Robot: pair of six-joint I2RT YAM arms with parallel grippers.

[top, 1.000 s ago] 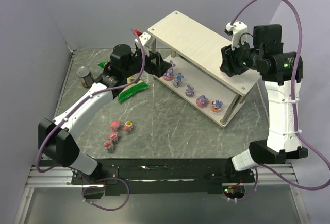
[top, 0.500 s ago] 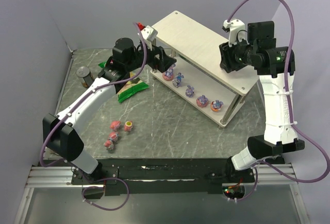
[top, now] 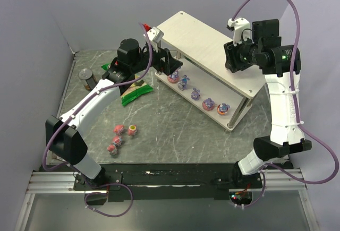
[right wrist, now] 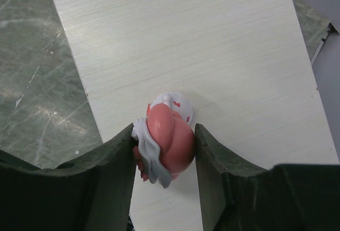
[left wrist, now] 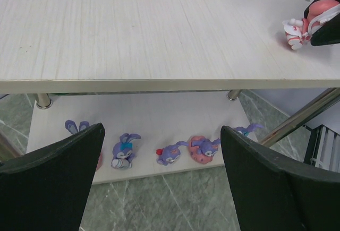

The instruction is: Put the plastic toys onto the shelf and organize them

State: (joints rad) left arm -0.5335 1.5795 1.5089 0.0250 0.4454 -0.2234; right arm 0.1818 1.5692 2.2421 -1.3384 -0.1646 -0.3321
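Change: my right gripper (right wrist: 163, 130) has barely moved in the overhead view and is still over the top board (top: 207, 45) of the shelf (top: 241, 101). My left gripper (left wrist: 160, 135) has closed in on the shelf's left end.
Meaning: I judge that setting down the pink toy (right wrist: 170, 146) is the step in hand.
Right gripper: clamped on the pink toy. I cannot tell whether the toy touches the board.
Left gripper: jaws wide apart, empty, facing the lower board (left wrist: 159, 109).
Other toys: five purple toys (top: 196, 93) are in a row on the lower board. Four loose toys (top: 119, 135) are on the table (top: 180, 130), lower left of the frame.
Surface: grey-green marbled table and pale wood boards.
Room: plain lilac walls (top: 79, 8). A can (top: 85, 75) and a green bag (top: 135, 94) sit upper left.
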